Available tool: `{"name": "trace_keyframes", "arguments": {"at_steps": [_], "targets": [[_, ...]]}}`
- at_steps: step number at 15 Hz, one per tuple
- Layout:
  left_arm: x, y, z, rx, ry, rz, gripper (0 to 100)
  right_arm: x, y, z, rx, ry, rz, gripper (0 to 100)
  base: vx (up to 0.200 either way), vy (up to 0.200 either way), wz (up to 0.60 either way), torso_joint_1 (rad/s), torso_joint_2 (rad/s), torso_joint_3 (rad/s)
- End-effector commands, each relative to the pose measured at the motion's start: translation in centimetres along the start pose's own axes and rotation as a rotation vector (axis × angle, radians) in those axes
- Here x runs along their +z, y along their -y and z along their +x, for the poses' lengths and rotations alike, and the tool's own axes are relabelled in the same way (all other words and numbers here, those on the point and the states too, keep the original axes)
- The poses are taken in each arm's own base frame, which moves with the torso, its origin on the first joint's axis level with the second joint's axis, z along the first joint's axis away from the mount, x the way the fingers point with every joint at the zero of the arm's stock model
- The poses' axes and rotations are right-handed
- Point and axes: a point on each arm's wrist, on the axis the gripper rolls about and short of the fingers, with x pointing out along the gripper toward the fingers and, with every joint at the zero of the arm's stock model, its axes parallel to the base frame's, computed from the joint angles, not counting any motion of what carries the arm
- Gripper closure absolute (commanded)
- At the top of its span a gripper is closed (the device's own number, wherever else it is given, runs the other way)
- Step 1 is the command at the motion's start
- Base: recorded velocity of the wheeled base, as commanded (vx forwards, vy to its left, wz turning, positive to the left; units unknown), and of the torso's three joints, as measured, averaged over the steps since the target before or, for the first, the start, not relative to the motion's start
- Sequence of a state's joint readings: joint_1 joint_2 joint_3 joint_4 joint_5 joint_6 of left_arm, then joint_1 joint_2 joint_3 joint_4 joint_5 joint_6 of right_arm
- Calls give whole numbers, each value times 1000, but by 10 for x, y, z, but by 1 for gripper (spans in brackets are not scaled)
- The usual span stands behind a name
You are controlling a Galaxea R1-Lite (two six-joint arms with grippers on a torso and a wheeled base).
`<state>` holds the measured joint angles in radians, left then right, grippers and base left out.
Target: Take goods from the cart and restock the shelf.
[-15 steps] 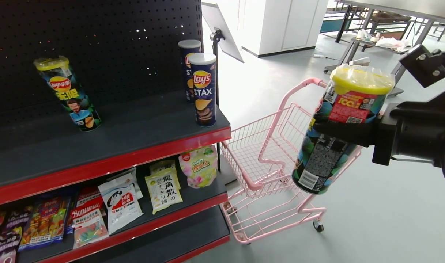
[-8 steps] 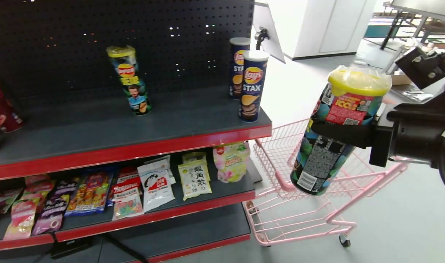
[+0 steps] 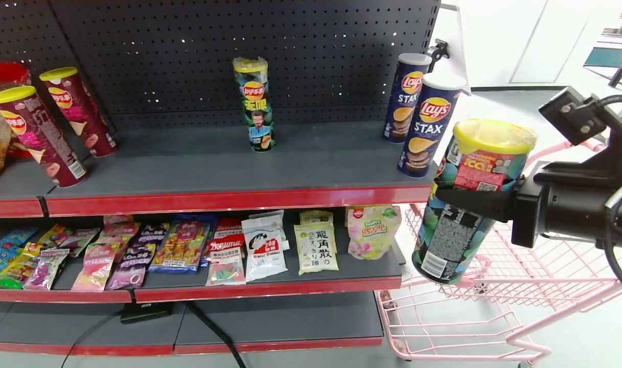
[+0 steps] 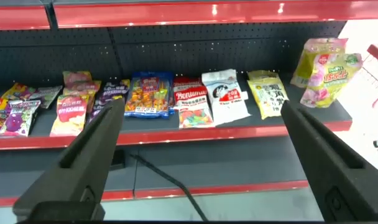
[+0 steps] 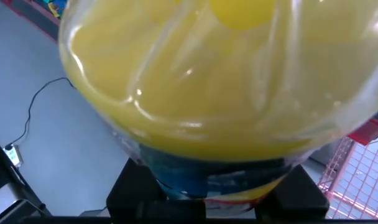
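Observation:
My right gripper (image 3: 473, 200) is shut on a tall chip can (image 3: 474, 204) with a yellow lid, held slightly tilted in the air just right of the shelf's end and above the pink cart (image 3: 500, 291). In the right wrist view the can's yellow lid (image 5: 232, 68) is close up, with black fingers (image 5: 134, 193) on both sides of the can's body. A matching can (image 3: 254, 105) stands at the middle back of the upper shelf board (image 3: 213, 171). My left gripper (image 4: 201, 109) is open and holds nothing, low in front of the snack-bag shelf (image 4: 195, 138).
Two blue chip cans (image 3: 429, 130) stand at the upper shelf's right end, close to the held can. Two maroon cans (image 3: 40, 135) lean at its left end. Snack bags (image 3: 262, 250) line the lower shelf. A black cable (image 3: 213, 327) runs across the bottom board.
The whole head view has swung left toward the shelf, so the camera moved. My right gripper keeps the can in the same grip.

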<state>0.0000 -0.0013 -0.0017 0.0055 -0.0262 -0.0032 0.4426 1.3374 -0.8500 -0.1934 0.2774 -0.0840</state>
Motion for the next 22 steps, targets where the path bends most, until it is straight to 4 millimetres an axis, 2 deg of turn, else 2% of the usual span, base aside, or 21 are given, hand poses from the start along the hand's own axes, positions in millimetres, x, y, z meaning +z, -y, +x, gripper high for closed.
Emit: {"name": "trace_keyframes", "arguments": {"at_steps": [1,12,15,18,22], "targets": [[0,0,0,0,-1,0,0,1,-2,-2,8,9,-4,100,0,200,0,7,2,-2],[0,0,0,-1,-1,0,0,2,-1,-2,7,67,-49,100,0,200,0,1,2,3],[0,0,0,-1,-1,0,0,2,-3,-3,94,75,-56,100,0,200,0,4,1,2],[0,0,0,-1,-1,0,0,2,-4,-5,94,81,-59,100,0,200,0,-1,2,2],[0,0,0,-1,-1,0,0,-2,-6,-9,98,76,-59,100,0,0,0,0,0,0]]}}
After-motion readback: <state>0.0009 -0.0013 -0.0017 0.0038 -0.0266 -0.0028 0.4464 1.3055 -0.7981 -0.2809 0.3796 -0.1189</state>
